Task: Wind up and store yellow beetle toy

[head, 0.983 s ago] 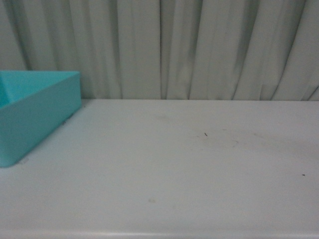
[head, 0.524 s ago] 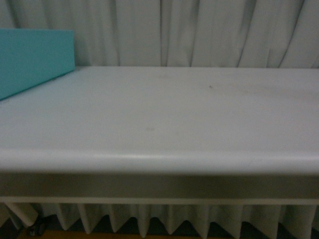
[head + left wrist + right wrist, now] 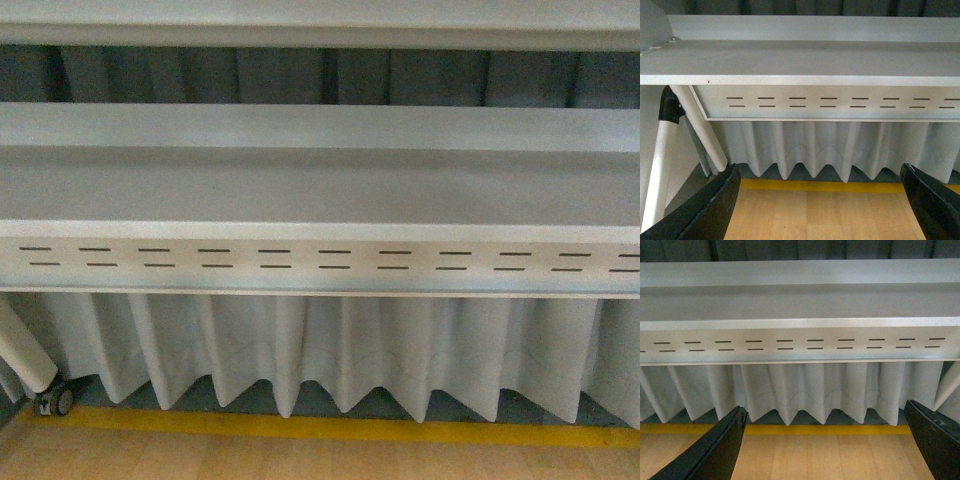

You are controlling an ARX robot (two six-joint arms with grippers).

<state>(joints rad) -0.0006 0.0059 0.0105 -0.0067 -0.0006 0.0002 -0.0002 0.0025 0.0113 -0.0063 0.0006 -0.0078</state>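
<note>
Low down, all three views face the front of a white table (image 3: 320,190). The toy is in none of the views; its place, heading and long axis cannot be told.

Front view: the table's edge rail (image 3: 320,258) runs full width, punched with two rows of short dark slots. Below it hangs a pleated white curtain (image 3: 330,350), hem zigzagging above a yellow floor stripe (image 3: 330,430) and light wood floor (image 3: 300,460). Only this view shows a caster (image 3: 52,402) under a slanted white leg (image 3: 25,355). Neither arm shows here.

Left wrist view: left gripper (image 3: 822,200) wide open, nothing between its black fingers (image 3: 705,210), which stand at opposite sides of the picture. Only this view shows the table's corner, with slanted white legs (image 3: 700,125) and a black joint (image 3: 670,107) where tubes meet. Same slotted rail (image 3: 830,102), curtain and stripe behind.

Right wrist view: right gripper (image 3: 827,440) likewise spread wide and empty, black fingers (image 3: 715,450) far apart. It faces the slotted rail (image 3: 800,344) squarely, curtain (image 3: 800,390) below, stripe and wood floor beneath; a slanted white leg shows at the right edge.

No brand, label or readable writing in any view.
</note>
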